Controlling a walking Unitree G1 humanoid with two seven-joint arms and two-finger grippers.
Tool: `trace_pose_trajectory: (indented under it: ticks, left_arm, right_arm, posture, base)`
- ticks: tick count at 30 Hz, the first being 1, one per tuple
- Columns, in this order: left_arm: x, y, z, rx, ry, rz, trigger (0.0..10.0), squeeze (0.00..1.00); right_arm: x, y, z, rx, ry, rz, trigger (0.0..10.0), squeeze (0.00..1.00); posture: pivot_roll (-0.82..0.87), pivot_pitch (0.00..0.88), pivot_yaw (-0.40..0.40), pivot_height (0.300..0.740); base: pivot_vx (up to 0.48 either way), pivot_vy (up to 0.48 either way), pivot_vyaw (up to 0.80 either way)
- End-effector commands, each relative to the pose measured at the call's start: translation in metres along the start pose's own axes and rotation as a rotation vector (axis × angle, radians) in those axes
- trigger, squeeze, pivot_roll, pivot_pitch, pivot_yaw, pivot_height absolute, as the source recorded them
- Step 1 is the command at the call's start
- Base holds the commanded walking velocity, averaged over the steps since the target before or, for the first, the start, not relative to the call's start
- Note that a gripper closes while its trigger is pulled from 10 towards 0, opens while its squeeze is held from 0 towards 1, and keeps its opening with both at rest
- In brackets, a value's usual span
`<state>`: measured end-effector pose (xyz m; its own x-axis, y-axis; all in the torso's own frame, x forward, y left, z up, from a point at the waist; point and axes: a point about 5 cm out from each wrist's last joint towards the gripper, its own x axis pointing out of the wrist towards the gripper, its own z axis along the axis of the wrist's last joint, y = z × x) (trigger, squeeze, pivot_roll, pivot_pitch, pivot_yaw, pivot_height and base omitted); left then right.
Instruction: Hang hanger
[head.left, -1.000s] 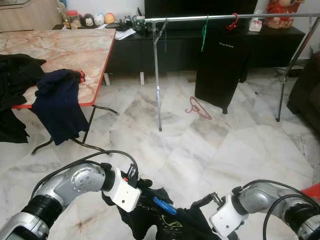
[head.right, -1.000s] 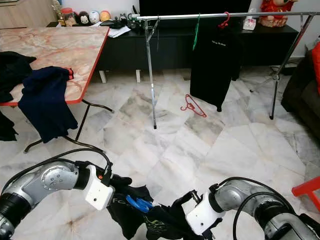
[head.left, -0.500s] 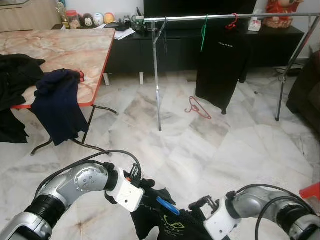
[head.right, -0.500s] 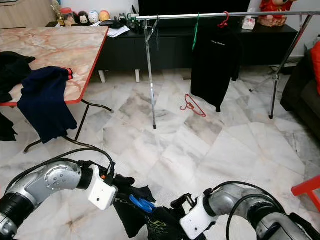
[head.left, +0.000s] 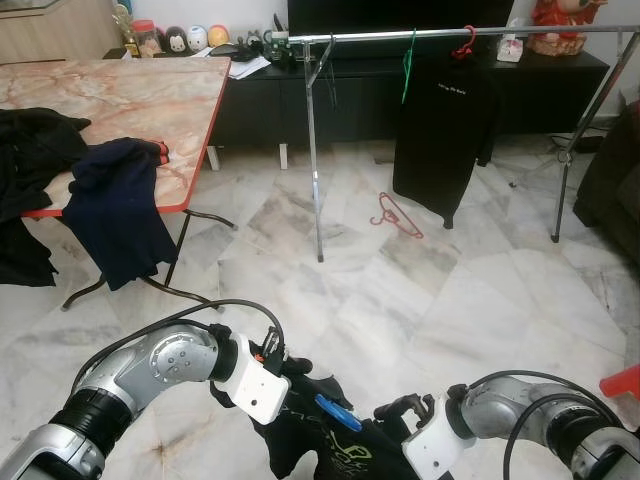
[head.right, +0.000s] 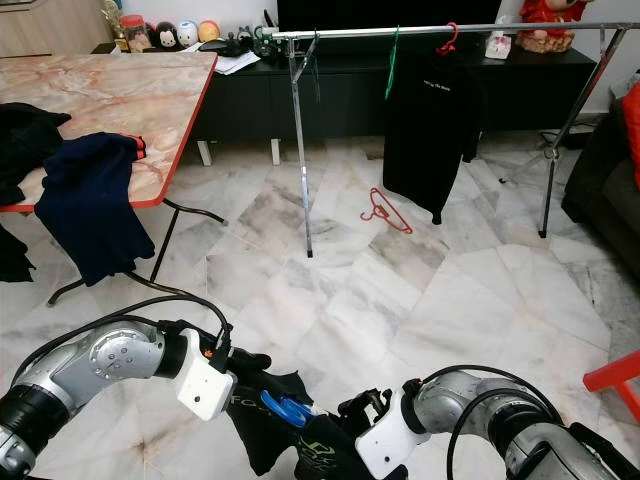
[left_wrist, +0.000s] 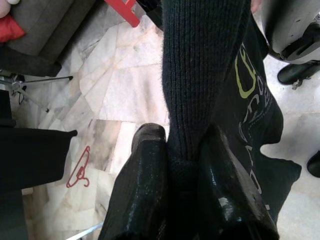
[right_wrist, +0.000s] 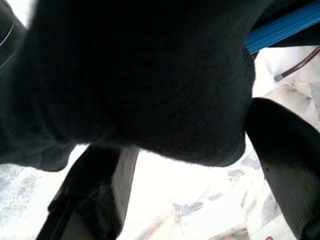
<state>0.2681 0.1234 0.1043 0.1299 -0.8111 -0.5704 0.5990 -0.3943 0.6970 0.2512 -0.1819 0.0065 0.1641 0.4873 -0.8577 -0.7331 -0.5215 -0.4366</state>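
Marble floor (head.left: 420, 300) with the clothes rail (head.left: 420, 36) standing on it as landmark. Marble-topped table (head.left: 130, 95) well to the rail's left, with a navy garment (head.left: 120, 215) draped over its red edge and a black one (head.left: 30, 150) beside that. On the rail: a black shirt (head.left: 445, 130) on a red hanger hook, a green hanger (head.left: 409, 62) just left of it. Red hanger (head.left: 396, 215) lies on the floor beneath the rail, near the shirt's hem.

Well in front of the rail, between both arms: black garment with yellow-green print (head.left: 325, 440), a blue hanger (head.right: 285, 408) inside it. Left gripper (left_wrist: 182, 165) clamped tight on a knit fold of this garment (fingers (left_wrist: 147, 150) pressed to either side). Right gripper (right_wrist: 200, 165) has fingers spread, cloth bulging between them, not pinched.
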Motion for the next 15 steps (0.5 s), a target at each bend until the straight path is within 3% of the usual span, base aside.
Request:
trace_pose_trajectory:
  ticks: [1, 15]
  left_arm:
    - [-0.0024, 0.0090, 0.0046, 0.021, -0.021, 0.040, 10.0, 0.00]
    - [-0.0029, 0.0050, 0.0058, 0.025, -0.025, 0.021, 10.0, 0.00]
  right_arm:
    - [-0.0003, -0.0017, -0.0002, -0.020, 0.002, 0.007, 0.0, 0.00]
    - [0.0002, 0.0007, -0.0033, -0.069, 0.030, 0.023, 0.0, 0.00]
  posture:
    - [-0.04, 0.015, 0.001, 0.740]
    - [-0.04, 0.000, 0.000, 0.740]
  base:
    - [0.000, 0.000, 0.00]
    - [0.000, 0.000, 0.00]
